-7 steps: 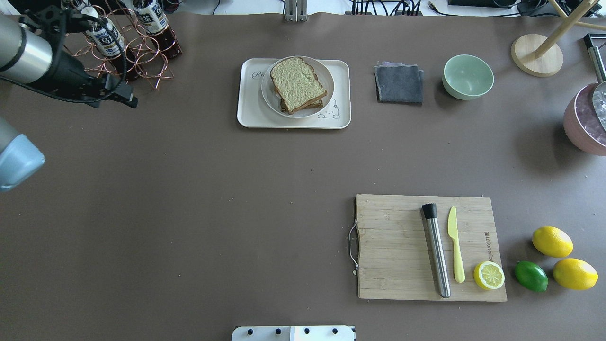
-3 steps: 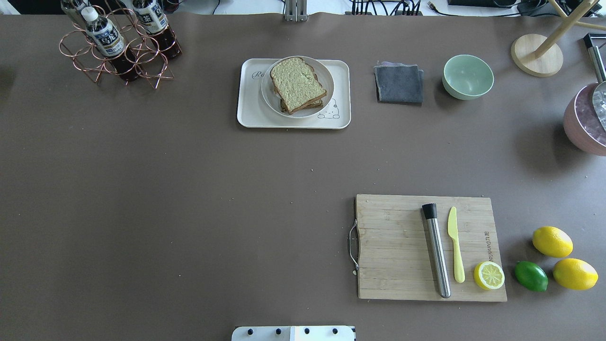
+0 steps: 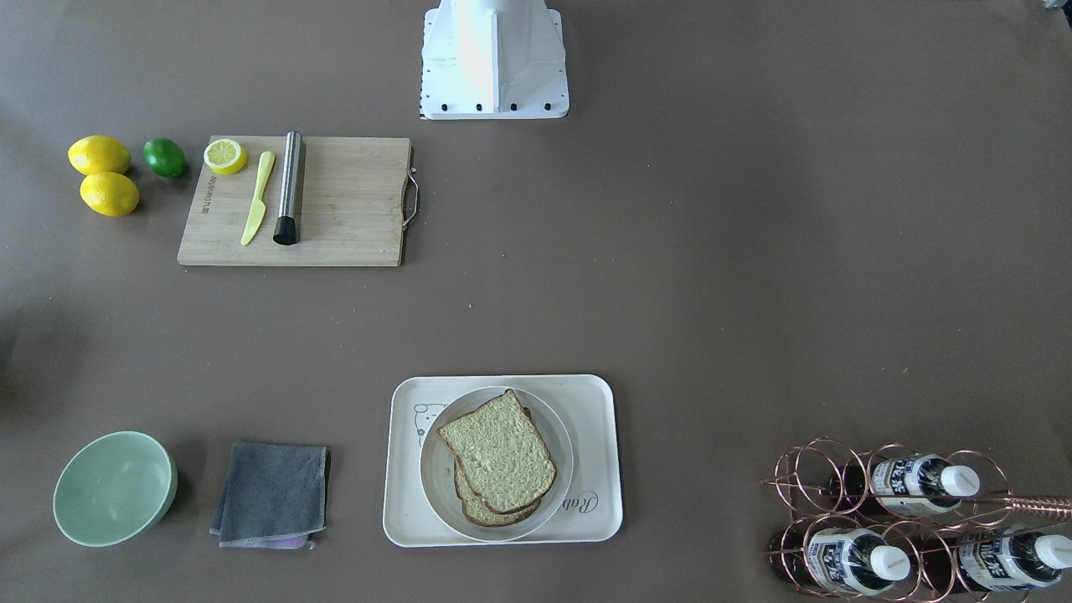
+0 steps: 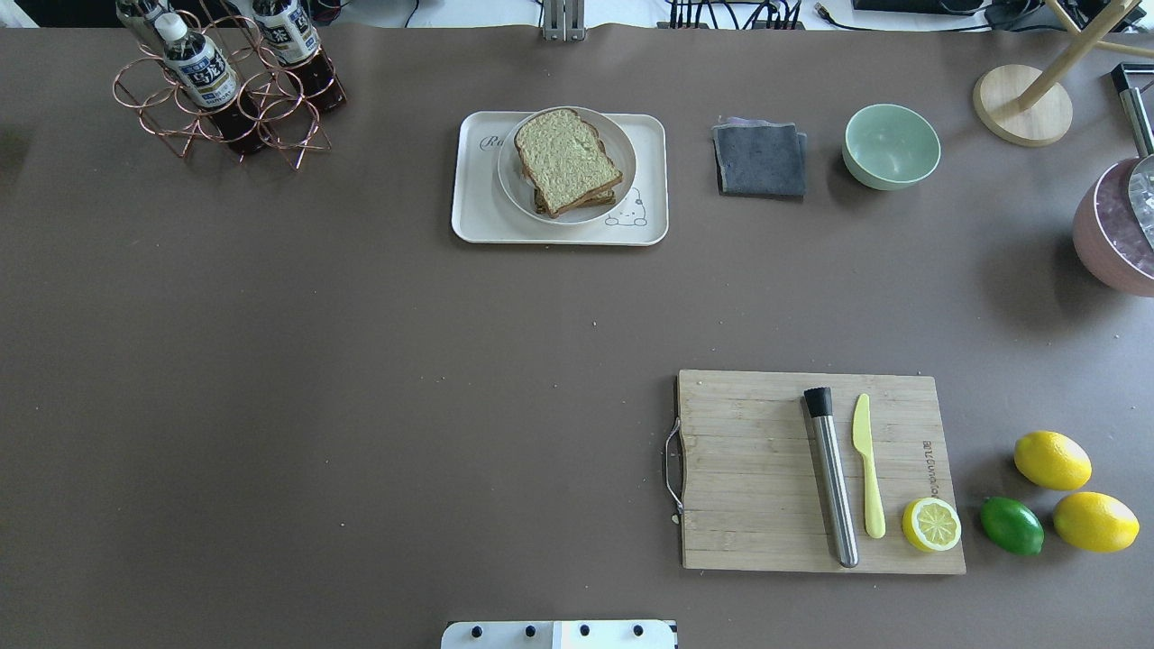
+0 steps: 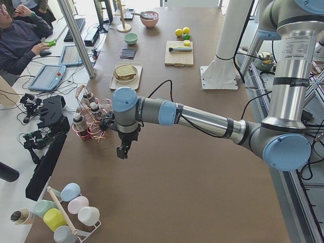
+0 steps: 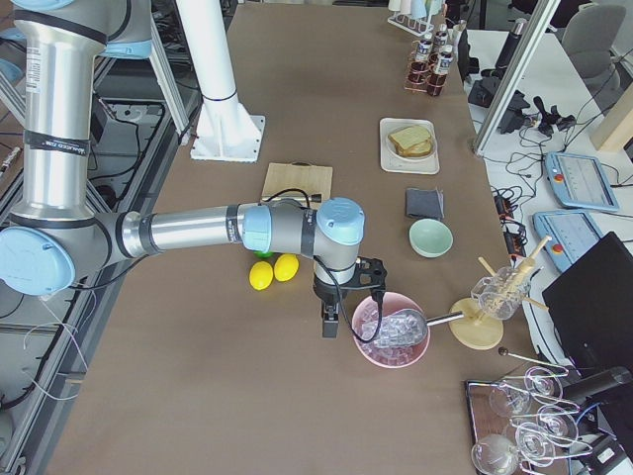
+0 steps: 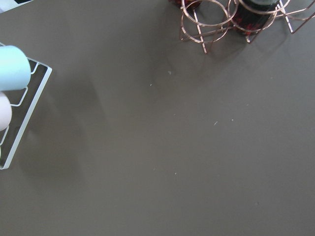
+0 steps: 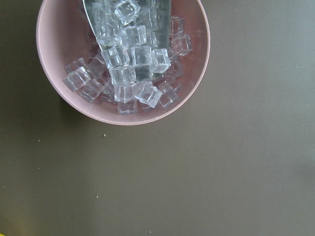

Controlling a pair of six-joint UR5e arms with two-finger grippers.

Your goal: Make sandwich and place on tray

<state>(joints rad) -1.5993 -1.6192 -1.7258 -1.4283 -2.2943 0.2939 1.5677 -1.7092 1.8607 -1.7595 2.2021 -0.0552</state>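
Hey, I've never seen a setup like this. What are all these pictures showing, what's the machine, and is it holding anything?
It is a robot with two arms at a brown table, each ending in a two-finger gripper. Two pictures look down on the table from opposite sides, two look along it from its ends, and two come from cameras on the wrists. The left gripper hangs near a copper bottle rack; the right gripper hangs beside a pink bowl of ice. Nothing shows in either; open or shut, I cannot tell. The sandwich sits on a white plate on the cream tray. Also there: a grey cloth, a green bowl, and a cutting board with lemons beside it.
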